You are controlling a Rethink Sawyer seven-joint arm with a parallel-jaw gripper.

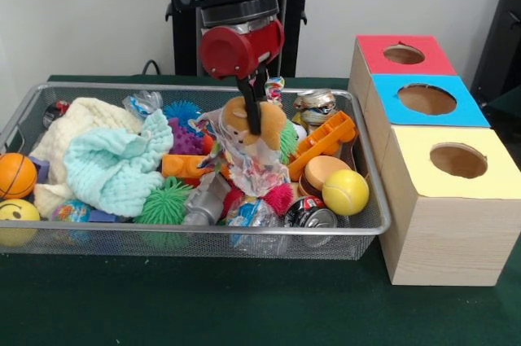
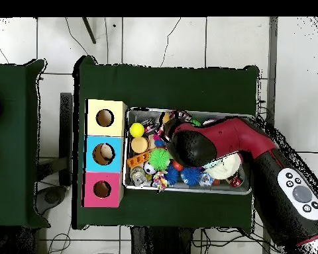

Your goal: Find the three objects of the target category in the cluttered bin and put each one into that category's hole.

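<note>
Jaws of the gripper (image 1: 255, 114) are seen closed on a tan-brown plush animal (image 1: 254, 118) with an orange head, held at frame centre over the bin (image 1: 370, 199), not yet carried to the red-topped hole (image 1: 404, 54) at upper right; no plush is seen delivered.

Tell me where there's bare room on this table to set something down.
The green tabletop in front of the bin is bare, up to the yellow-topped box. The overhead view shows another bare strip behind the bin. Inside the bin it's crowded edge to edge, with the gripper over the middle.
</note>
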